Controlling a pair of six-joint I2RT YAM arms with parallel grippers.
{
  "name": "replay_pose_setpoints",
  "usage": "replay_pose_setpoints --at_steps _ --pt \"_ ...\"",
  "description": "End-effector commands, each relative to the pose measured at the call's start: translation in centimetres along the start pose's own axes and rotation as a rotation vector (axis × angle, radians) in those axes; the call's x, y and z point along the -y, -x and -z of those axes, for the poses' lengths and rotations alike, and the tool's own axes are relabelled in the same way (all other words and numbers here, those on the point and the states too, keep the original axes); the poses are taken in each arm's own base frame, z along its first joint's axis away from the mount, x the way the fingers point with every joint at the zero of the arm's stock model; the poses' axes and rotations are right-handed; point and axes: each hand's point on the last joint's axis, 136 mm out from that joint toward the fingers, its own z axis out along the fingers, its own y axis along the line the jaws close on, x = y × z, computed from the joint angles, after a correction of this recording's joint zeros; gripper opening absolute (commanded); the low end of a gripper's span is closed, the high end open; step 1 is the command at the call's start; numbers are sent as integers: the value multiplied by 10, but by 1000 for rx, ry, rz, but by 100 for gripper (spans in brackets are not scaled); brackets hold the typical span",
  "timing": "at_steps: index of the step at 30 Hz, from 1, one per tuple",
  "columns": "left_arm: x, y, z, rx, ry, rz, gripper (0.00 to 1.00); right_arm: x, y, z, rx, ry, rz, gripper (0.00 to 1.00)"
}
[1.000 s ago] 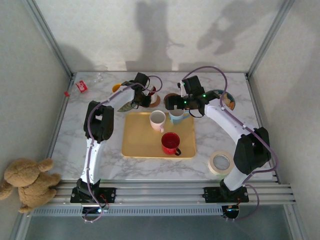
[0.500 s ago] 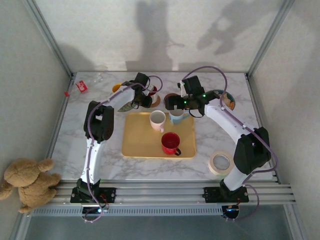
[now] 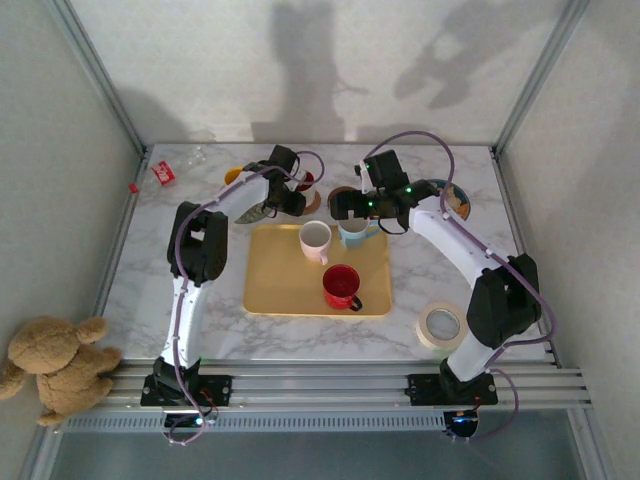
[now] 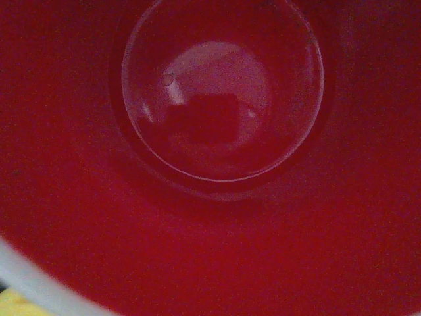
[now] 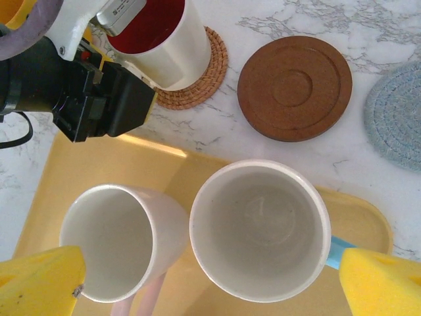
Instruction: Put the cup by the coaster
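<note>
A white cup with a red inside (image 5: 158, 36) stands on a woven coaster (image 5: 209, 74) just beyond the yellow tray (image 3: 275, 285). My left gripper (image 3: 292, 192) sits against this cup's left side; its wrist view looks straight down into the red cup interior (image 4: 223, 99), and its fingers are hidden. My right gripper (image 5: 210, 283) hangs open over the tray, its yellow pads (image 5: 39, 283) wide apart. Between them stand a white cup with a blue handle (image 5: 260, 227) and a white cup with a pink handle (image 5: 115, 260). A brown round coaster (image 5: 294, 87) lies bare beside the woven one.
A red cup (image 3: 341, 287) stands on the tray's near half. A blue-grey knitted coaster (image 5: 398, 125) lies right of the brown one. A tape roll (image 3: 440, 324) rests at the near right, a plate (image 3: 455, 198) at the far right, a teddy bear (image 3: 55, 365) off the table's left.
</note>
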Motion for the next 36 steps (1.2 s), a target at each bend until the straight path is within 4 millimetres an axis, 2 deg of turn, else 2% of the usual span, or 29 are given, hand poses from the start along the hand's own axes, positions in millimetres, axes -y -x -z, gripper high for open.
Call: replay_pose_setpoints --at_steps 1,9,15,19,24,27,32,36 --pt "-5 15 24 46 13 32 52 -3 5 7 -4 15 14 99" --pt "-7 33 50 107 28 61 56 -8 13 21 2 22 43 99" --pt "-7 47 75 155 32 81 59 -14 18 38 11 37 79 99" --pt "-6 63 107 195 38 80 65 -18 18 54 0 44 112 99" --pt "0 86 165 310 22 68 71 -20 11 83 -2 50 162 99" --pt "9 94 199 378 -24 54 80 -20 3 98 -18 48 192 99" --pt "27 94 246 478 -109 22 92 -16 -14 120 -43 34 224 99" --pt "38 81 264 504 -166 -6 100 -12 -29 129 -68 25 242 99"
